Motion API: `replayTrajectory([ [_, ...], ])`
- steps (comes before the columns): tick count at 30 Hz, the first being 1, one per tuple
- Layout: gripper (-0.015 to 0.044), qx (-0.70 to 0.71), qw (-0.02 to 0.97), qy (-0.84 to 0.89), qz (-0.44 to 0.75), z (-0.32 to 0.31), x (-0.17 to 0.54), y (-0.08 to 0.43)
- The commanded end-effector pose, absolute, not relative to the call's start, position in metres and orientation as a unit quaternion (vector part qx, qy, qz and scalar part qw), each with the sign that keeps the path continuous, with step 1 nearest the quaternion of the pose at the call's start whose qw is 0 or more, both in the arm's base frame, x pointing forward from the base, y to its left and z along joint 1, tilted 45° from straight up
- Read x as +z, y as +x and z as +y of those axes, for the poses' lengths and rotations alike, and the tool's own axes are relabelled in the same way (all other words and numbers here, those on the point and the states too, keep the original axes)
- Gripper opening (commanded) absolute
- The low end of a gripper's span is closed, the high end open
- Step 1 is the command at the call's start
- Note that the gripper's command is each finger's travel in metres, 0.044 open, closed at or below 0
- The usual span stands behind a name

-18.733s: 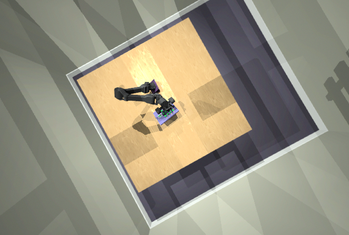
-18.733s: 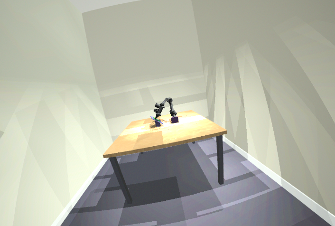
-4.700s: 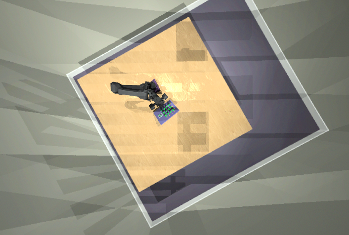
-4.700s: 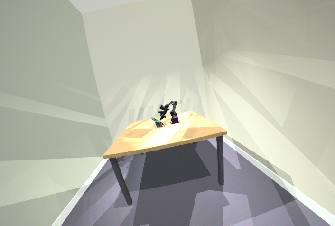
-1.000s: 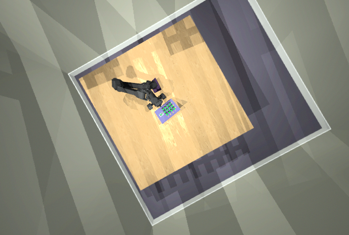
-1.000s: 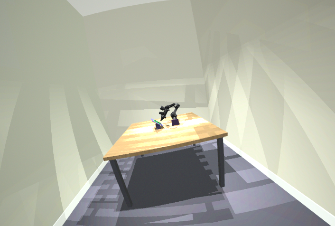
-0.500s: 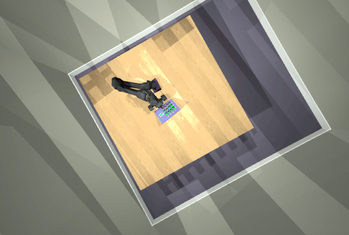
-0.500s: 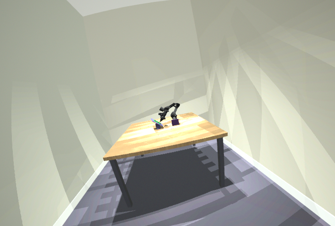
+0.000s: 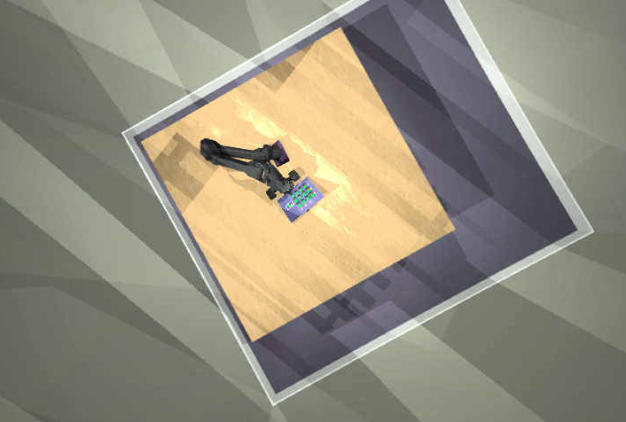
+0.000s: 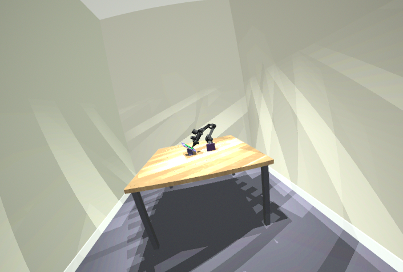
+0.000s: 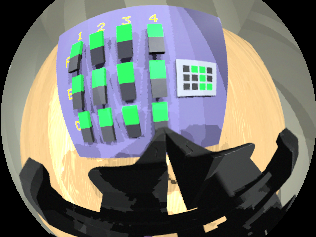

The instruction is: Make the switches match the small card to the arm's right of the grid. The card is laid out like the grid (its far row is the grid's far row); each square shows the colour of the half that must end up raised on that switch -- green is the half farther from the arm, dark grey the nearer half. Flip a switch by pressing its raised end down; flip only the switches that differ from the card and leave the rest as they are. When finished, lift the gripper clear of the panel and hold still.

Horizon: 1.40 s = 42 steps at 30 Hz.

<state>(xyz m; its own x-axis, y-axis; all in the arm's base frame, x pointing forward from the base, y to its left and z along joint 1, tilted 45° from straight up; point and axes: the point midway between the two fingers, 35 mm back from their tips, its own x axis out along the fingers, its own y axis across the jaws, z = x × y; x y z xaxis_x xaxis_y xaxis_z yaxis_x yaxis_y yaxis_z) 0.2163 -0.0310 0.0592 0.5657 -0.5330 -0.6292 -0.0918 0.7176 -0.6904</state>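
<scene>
The purple panel [image 9: 293, 216] [image 11: 196, 39] bears switches in rows A to C and columns 1 to 4, each with a green far half and a grey near half. The white card [image 9: 289, 204] [image 11: 196, 93] shows, left to right, far row dark, green, green, dark; middle row dark, dark, green, dark; near row dark, dark, green, green. My gripper [image 10: 193, 147] [image 11: 162, 131] is shut and empty. Its tips are at the near half of switch C4 [image 11: 160, 112] and cover part of it; contact is unclear. Switch A4 [image 11: 156, 38] seems raised at its near half. Several other tilts are hard to tell.
The panel stands tilted on a wooden table [image 9: 274, 273] [image 10: 205, 168], its far side higher. The arm's purple base block [image 9: 283, 157] [image 10: 210, 147] stands apart from the panel. Streaky shadows cross the table.
</scene>
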Motion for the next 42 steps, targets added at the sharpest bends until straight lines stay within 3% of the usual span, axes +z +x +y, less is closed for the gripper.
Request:
replayTrajectory([
  [1, 0.0, -0.133, 0.812, -0.351, 0.447, -0.0309, 0.0584, 0.2162],
  [42, 0.0, -0.134, 0.812, -0.351, 0.447, -0.0334, 0.0555, 0.2187],
])
